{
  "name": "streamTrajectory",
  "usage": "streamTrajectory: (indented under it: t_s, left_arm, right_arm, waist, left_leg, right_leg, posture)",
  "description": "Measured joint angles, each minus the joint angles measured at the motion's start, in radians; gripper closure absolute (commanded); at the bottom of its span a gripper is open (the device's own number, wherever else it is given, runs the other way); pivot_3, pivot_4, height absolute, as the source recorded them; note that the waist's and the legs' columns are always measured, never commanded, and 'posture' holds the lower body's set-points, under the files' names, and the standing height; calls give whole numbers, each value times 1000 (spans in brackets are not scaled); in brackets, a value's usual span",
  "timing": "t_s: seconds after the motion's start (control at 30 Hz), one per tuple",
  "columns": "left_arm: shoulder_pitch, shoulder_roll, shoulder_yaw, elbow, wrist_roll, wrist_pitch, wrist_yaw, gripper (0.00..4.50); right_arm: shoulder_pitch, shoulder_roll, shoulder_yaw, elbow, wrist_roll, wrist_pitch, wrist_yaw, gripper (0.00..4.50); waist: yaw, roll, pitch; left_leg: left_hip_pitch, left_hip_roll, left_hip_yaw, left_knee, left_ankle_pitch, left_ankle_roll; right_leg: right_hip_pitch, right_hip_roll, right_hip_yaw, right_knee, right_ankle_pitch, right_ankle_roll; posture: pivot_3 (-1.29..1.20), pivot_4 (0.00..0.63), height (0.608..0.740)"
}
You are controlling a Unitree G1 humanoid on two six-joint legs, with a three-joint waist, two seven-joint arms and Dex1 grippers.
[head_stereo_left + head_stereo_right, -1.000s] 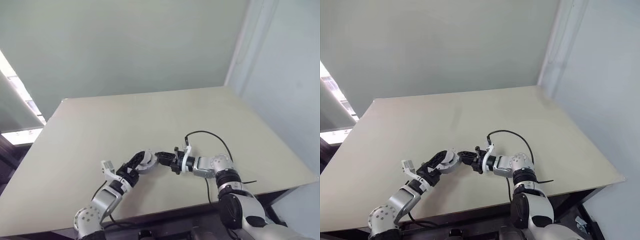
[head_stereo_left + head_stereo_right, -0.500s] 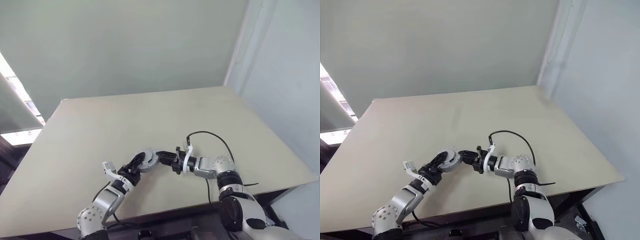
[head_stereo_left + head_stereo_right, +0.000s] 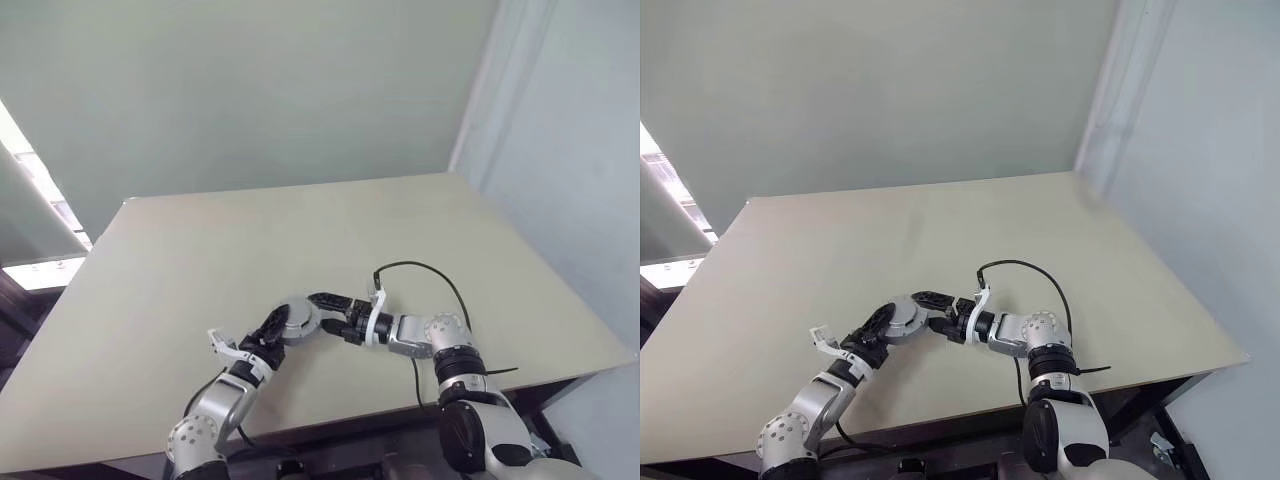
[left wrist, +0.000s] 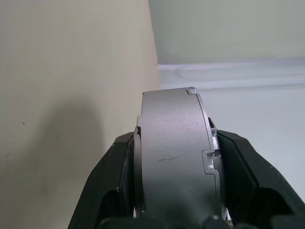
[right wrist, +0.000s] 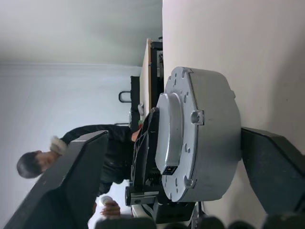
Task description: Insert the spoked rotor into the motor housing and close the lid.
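While the pale beige bench [image 3: 200, 260] lies bare and matte under a grey-green wall [image 3: 250, 90], with a bluish wall panel [image 3: 570, 150] at about two o'clock, both arms meet near its front edge. From the left eye view, the left gripper [image 3: 282, 326] reaches in from seven o'clock and the right gripper [image 3: 322, 312] from four o'clock, a black cable [image 3: 420, 270] looping off its wrist. Between them sits the motor housing [image 3: 294, 318], a round silver-grey metal drum held just above the bench.

Along the left wrist view, the housing's smooth brushed rim [image 4: 176, 157] stands edge-on, clamped between the two black fingers [image 4: 112, 186], which press its flat faces.

Across the right wrist view, the housing's lid [image 5: 178, 143] shows as a domed cast disc with small bosses and screw holes. The right gripper's fingers [image 5: 76, 186] stand wide, on either side of the drum. A person in dark clothing [image 5: 95, 143] sits beyond the bench.
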Motion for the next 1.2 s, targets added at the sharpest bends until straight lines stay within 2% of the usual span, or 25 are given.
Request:
streamTrajectory:
  t_s: [0.33,0.5,0.67,0.83,1.0,1.2]
  left_arm:
    - [-48,-24,41,27,-22,-129,0,2467]
    - [-73,-13,38,18,8,-218,-3,2467]
    - [-94,110,-32,9,241,-328,-7,2470]
    - [-139,180,-35,45,407,-424,38,2471]
    - [-159,277,-48,113,565,-490,48,2471]
    - [-183,312,-59,247,691,-534,47,2471]
  right_arm:
    - [10,0,23,-21,7,-82,-36,0]
    - [113,7,209,-151,-98,-274,63,0]
    - [220,-71,466,-322,-262,-546,237,0]
    - [292,-156,595,-438,-379,-763,322,0]
    - [341,-203,679,-484,-486,-987,353,0]
    - [359,-205,706,-485,-544,-1105,332,0]
  waist:
    - [0,0,0]
    - [0,0,0]
    - [0,0,0]
    - [12,-1,0]
    - [19,-1,0]
    - [38,-4,0]
  left_leg:
    - [-1,1,0,2,0,0]
    - [-1,1,-1,3,0,0]
    - [-1,0,0,4,0,0]
    - [0,1,-2,4,0,-1]
    - [0,1,-1,3,0,-1]
    - [0,1,-2,5,0,-1]
  right_leg:
    - [0,1,0,0,0,0]
    - [1,2,0,0,0,0]
    - [1,2,1,0,0,1]
    - [1,2,0,0,1,1]
    - [1,2,1,0,1,1]
    - [1,2,0,1,1,0]
  posture:
    - [0,0,740]
    - [0,0,740]
    - [0,0,740]
    - [0,0,740]
    - [0,0,740]
    - [0,0,740]
